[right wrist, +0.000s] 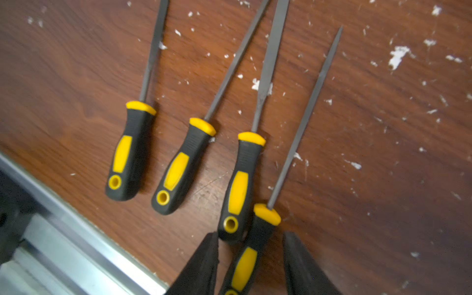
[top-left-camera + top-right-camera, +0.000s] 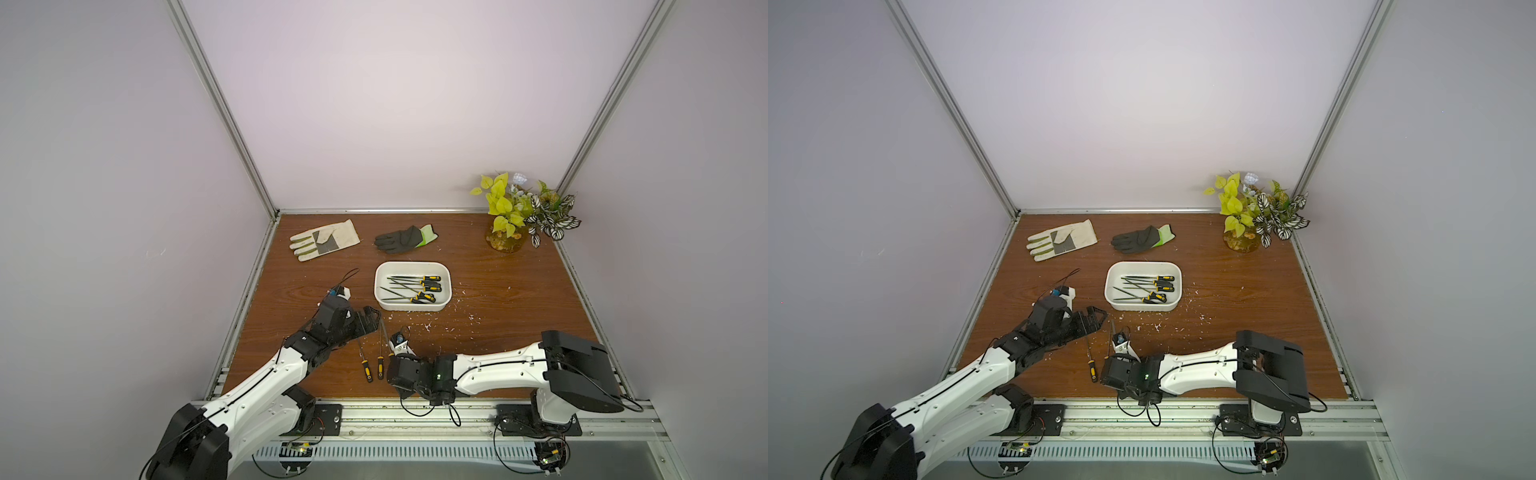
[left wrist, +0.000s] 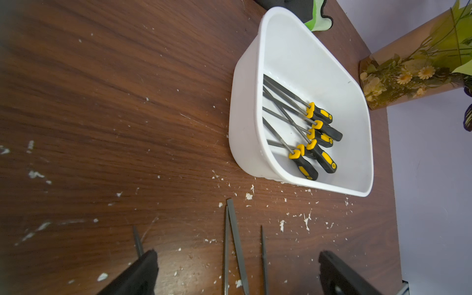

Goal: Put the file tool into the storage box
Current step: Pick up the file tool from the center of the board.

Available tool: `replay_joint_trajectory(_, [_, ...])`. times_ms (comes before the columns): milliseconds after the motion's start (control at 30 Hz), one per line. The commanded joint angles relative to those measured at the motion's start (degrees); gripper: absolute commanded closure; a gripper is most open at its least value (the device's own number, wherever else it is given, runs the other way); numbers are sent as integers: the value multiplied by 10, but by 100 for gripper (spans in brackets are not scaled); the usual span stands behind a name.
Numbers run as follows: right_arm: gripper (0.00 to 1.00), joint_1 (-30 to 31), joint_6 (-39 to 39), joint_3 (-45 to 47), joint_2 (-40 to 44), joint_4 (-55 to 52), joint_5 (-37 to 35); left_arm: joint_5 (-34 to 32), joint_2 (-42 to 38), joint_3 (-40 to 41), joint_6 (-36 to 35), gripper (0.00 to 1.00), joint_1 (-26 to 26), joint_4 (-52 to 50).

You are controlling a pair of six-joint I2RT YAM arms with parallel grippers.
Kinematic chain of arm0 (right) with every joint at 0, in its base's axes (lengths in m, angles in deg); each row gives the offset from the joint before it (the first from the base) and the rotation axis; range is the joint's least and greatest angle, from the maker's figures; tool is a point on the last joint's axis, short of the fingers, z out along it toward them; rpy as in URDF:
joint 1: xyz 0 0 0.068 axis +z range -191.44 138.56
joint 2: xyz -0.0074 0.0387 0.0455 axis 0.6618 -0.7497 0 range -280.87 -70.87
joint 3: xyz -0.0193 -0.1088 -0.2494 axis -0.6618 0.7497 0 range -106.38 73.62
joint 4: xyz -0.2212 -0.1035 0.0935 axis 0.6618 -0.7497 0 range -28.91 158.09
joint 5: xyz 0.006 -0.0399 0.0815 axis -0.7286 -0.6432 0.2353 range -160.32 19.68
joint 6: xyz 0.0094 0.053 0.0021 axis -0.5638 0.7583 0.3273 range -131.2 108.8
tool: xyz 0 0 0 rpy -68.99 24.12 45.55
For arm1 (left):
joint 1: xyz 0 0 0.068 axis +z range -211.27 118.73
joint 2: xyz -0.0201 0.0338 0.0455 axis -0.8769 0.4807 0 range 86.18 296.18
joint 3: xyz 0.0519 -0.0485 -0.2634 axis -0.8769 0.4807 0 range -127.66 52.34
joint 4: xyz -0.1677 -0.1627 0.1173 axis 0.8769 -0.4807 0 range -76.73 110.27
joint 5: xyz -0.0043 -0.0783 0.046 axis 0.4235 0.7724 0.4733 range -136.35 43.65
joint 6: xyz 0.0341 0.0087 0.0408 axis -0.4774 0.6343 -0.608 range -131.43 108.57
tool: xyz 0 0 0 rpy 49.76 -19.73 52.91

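Note:
The white storage box (image 2: 379,286) (image 2: 1108,287) (image 3: 237,122) stands mid-table with several black-and-yellow files inside. Several more files lie side by side near the front edge, among them three (image 1: 130,153) (image 1: 184,163) (image 1: 242,178) left of the file tool (image 1: 306,115). My right gripper (image 1: 250,233) is low over that file tool's handle. Its fingers straddle the handle, open, with a gap on each side. My left gripper (image 3: 240,270) (image 2: 368,320) hangs wide open over the files' tips (image 3: 231,217), holding nothing.
A pale work glove (image 2: 324,240) and a black glove (image 2: 405,239) lie at the back. A vase of plants (image 2: 505,241) stands back right. White flakes (image 2: 428,326) litter the wood. The metal front rail (image 1: 76,245) runs close behind the handles.

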Motion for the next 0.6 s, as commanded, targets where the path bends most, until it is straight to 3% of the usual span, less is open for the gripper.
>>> replay_joint_trajectory(0, [53, 4, 12, -18, -3, -48, -35, -10, -9, -14, -9, 0, 2, -19])
replay_joint_trajectory(567, [56, 4, 14, 23, 29, -86, -69, -6, 15, -44, -17, 0, -2, -23])
